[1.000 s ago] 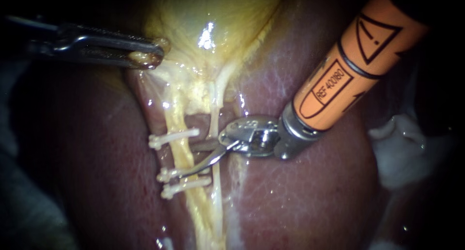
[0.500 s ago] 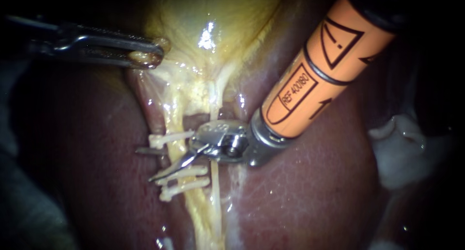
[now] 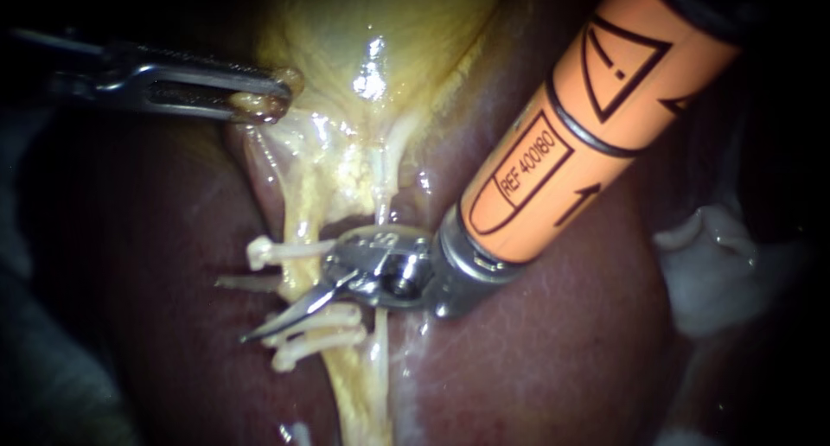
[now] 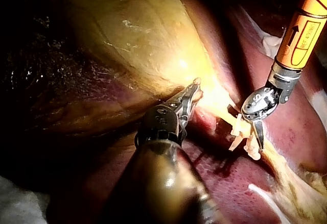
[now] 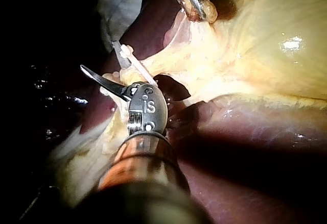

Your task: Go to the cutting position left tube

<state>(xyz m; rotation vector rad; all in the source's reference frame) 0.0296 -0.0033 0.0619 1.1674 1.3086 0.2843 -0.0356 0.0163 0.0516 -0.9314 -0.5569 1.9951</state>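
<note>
Tool blades of the right instrument (image 3: pixel 232 309) are seen parted to a moderate gap in the endoscope view. The left tube (image 3: pixel 296 282) lies between them and is not yet pinched. One blade is passed behind the tube and the other in front, between the upper clip (image 3: pixel 275 251) and the two lower clips (image 3: pixel 318 321). The tool of the left instrument (image 3: pixel 259 102) is closed on an edge of the gallbladder (image 3: pixel 380 31), by which the tissue appears to be held taut.

In the left wrist view, that hold on the gallbladder's narrow end is confirmed. The right instrument's tool is seen just beside the clips.

In the right wrist view, both blades are shown; the far one's tip sticks out past the tube beside the upper clip.

The cutting position is judged as good as reached. What is left is to make sure the whole tube is spanned, clear of the clips, with the liver (image 3: pixel 562 351) beneath untouched.
</note>
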